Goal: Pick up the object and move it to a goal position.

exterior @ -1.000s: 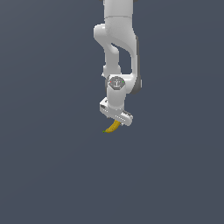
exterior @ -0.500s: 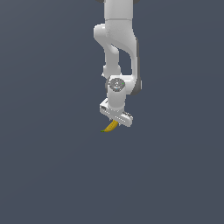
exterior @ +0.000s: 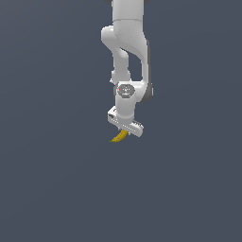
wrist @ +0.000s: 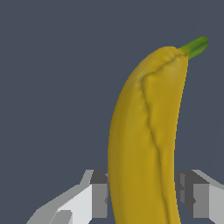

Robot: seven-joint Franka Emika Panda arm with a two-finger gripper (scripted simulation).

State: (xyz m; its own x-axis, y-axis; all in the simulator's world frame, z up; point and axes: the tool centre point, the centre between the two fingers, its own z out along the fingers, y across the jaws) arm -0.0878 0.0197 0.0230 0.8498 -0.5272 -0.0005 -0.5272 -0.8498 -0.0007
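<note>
The object is a small curved yellow banana (exterior: pixel 120 136) with a greenish tip, hanging below the white arm's hand in the exterior view. My gripper (exterior: pixel 124 131) is shut on it, holding it off the grey surface. In the wrist view the banana (wrist: pixel 146 144) fills the middle of the picture, its green tip pointing away from the camera, and a grey finger (wrist: pixel 94 197) presses on each side of its near end. Most of the fingers are hidden behind the hand in the exterior view.
A plain dark grey surface (exterior: pixel 56 189) lies all around and under the arm. No other object or marker shows in either view.
The arm and the banana have risen very slightly in the exterior view. The grip on the banana is unchanged.
</note>
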